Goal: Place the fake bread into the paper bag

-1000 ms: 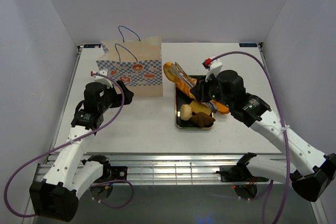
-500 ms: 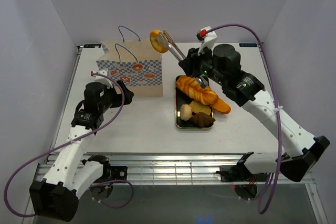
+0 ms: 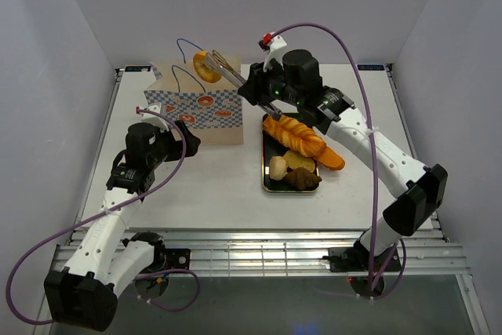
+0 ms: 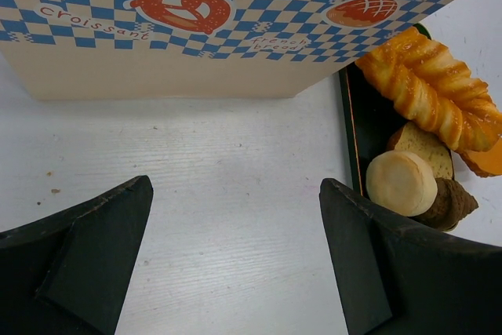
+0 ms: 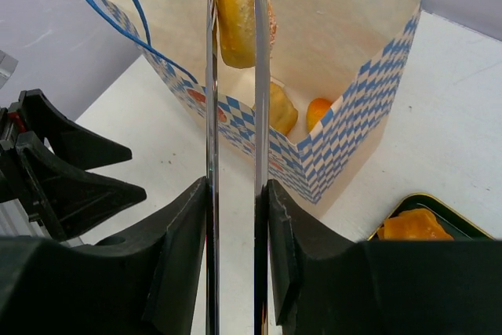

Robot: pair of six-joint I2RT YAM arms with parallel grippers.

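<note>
My right gripper point(image 3: 259, 93) point(image 5: 234, 190) is shut on metal tongs point(image 3: 235, 80) point(image 5: 210, 115). The tongs pinch a golden ring-shaped fake bread point(image 3: 205, 67) point(image 5: 238, 5) in the air above the open mouth of the paper bag point(image 3: 200, 111) point(image 5: 361, 92). Two orange breads point(image 5: 282, 107) lie inside the bag. On the dark tray point(image 3: 265, 170) point(image 4: 353, 131) rest a twisted golden loaf point(image 3: 294, 135) point(image 4: 427, 88), a pale round roll point(image 3: 278, 167) point(image 4: 401, 182) and a brown piece point(image 3: 302, 179). My left gripper point(image 3: 190, 140) point(image 4: 235, 194) stands open and empty, well above the table in front of the bag.
The bag's thin blue cord handles point(image 3: 188, 45) point(image 5: 118, 5) stick up beside the tongs. An orange bread point(image 3: 333, 158) lies at the tray's right edge. White walls close in the table on the left, right and back.
My right arm lifted the tongs with the ring bread off the tray and swung left, ending over the bag's mouth. The left arm has not moved.
</note>
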